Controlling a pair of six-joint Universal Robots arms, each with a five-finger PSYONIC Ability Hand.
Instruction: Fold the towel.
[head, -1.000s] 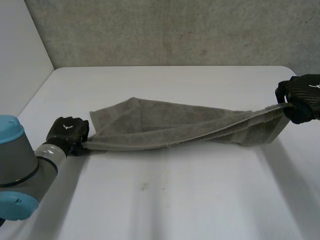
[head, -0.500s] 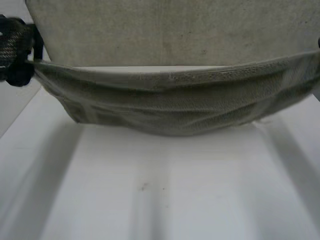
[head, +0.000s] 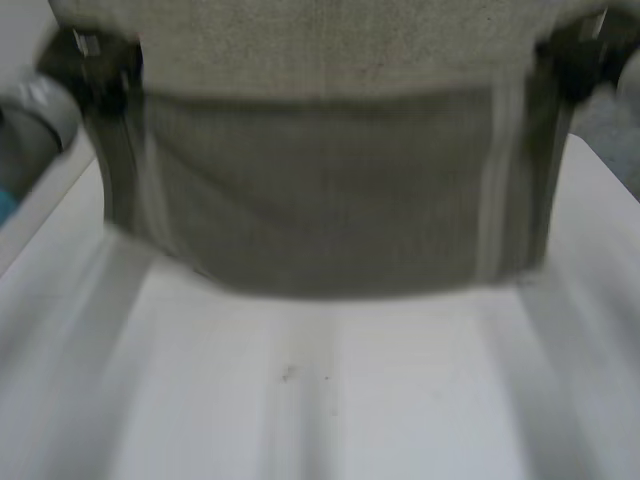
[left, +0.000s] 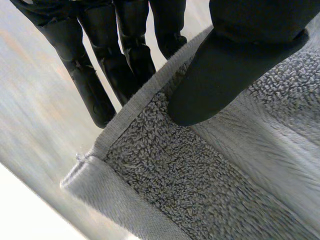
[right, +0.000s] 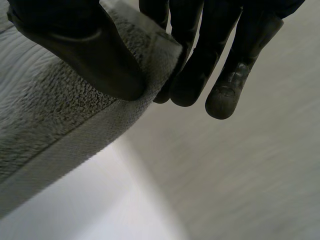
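Observation:
A grey towel (head: 330, 190) hangs stretched in the air above the white table (head: 330, 400), with pale bands near both side edges. My left hand (head: 95, 70) holds its upper left corner, my right hand (head: 575, 60) its upper right corner. Seen from the left wrist, the left hand (left: 220, 75) presses its thumb on the towel (left: 210, 180) against the fingers (left: 95, 85) behind the hem. From the right wrist, the right hand (right: 85, 55) pinches the towel (right: 45, 125) near its corner between thumb and fingers (right: 225, 95). The towel's lower edge hangs just over the table.
A grey wall (head: 330, 40) stands behind the table. Bare tabletop lies in front of the hanging towel, with a small dark speck (head: 288, 373) on it. The left arm (head: 30, 120) shows at the table's left side.
Both hands have risen with the towel's corners. The towel, a second ago slack and in folds, now hangs spread flat between them.

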